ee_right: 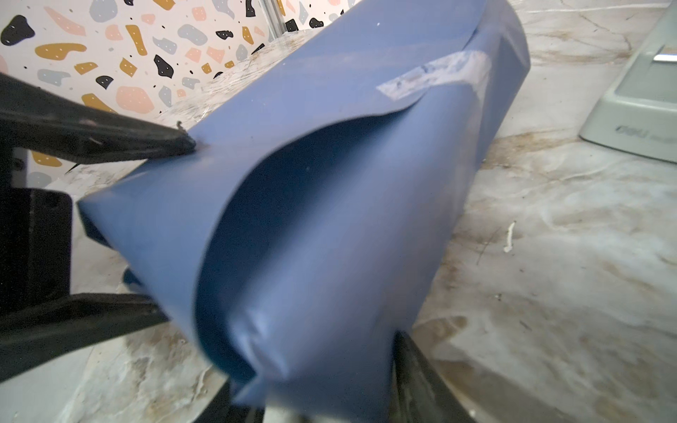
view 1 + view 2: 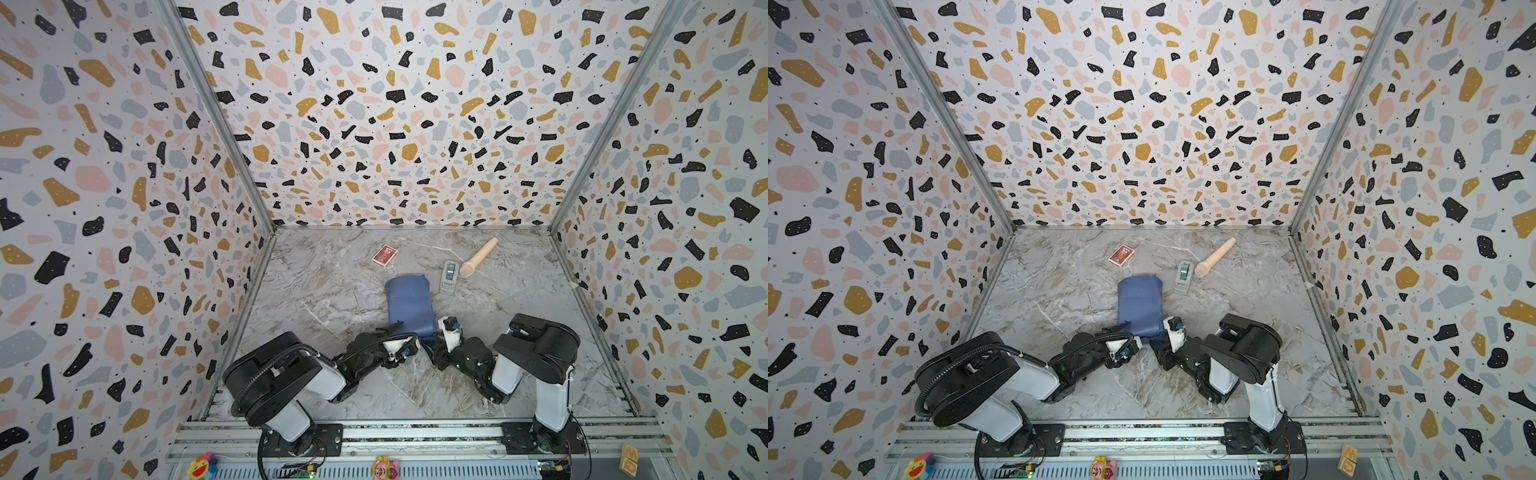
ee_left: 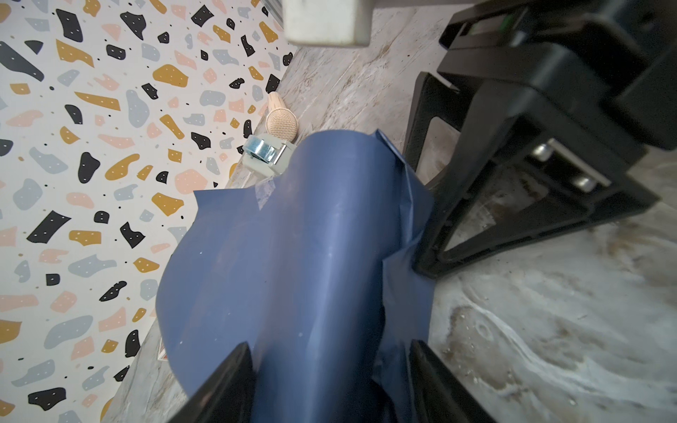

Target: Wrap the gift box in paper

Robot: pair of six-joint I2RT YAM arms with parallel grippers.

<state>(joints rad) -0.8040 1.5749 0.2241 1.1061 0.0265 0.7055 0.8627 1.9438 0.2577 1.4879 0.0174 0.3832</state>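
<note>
Left gripper (image 3: pixel 329 344), right gripper (image 1: pixel 315 366) — each astride the paper (image 2: pixel 409 303) (near end), grip unclear

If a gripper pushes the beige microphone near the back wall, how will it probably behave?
The beige microphone is round and lies on its side on the smooth table, so it will likely roll. Its head is wider than its handle, so it would probably curve, not roll straight. It looks rigid.
</note>
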